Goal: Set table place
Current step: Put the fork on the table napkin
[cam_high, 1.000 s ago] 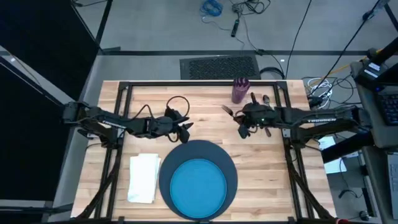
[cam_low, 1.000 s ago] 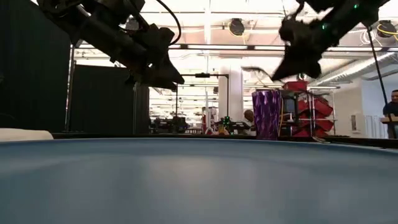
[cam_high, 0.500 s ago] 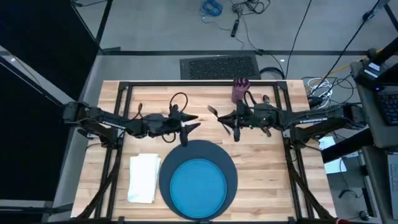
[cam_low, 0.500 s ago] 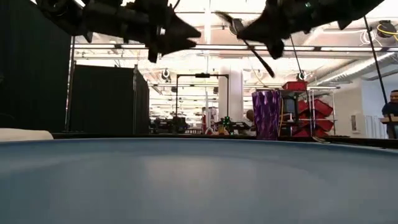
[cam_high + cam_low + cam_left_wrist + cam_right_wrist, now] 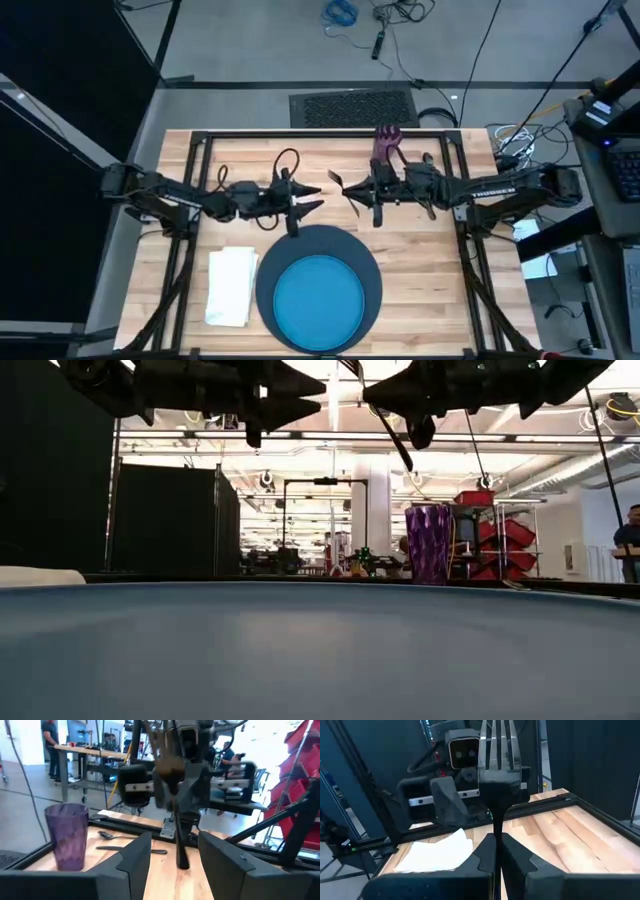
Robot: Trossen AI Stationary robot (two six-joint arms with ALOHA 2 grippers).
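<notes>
Purple cup (image 5: 385, 143) behind right pincer (image 5: 352, 188).

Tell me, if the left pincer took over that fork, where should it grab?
Probably the bare tines end of the fork, coming straight across from the left pincer, which faces it open. The right pincer is shut on the handle, so the tines and the handle's lower end stick out free.
</notes>
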